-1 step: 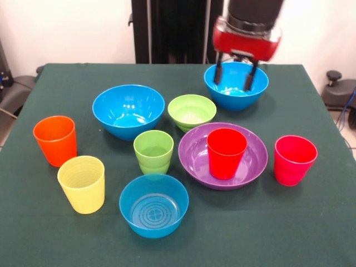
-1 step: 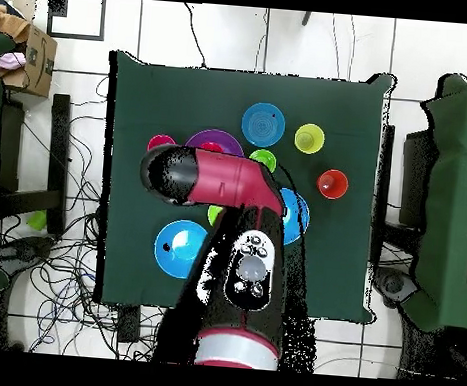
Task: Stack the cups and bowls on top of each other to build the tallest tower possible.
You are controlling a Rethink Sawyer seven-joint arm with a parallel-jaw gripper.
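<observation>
My gripper [image 1: 235, 77] is open at the far right, its two dark fingers [image 1: 218, 72] hanging in the air well above the bowls and holding nothing. One large blue bowl [image 1: 128, 111] sits left of centre, a second at the back right. Between them is the small green bowl [image 1: 192, 111]. The red cup [image 1: 226, 153] stands upright inside the purple bowl [image 1: 197, 158]; nothing else is stacked. The light green cup [image 1: 153, 151], orange cup [image 1: 55, 140], yellow cup [image 1: 82, 183], pinkish-red cup [image 1: 294, 160] and small blue bowl [image 1: 154, 206] stand apart on the cloth.
The green tablecloth [image 1: 311, 222] covers the whole table. In the overhead view the arm [image 2: 228, 186] hides the table's middle. The small blue bowl [image 2: 264, 124], yellow cup [image 2: 309, 139] and orange cup [image 2: 332, 184] show beyond it. Chairs and cables surround the table.
</observation>
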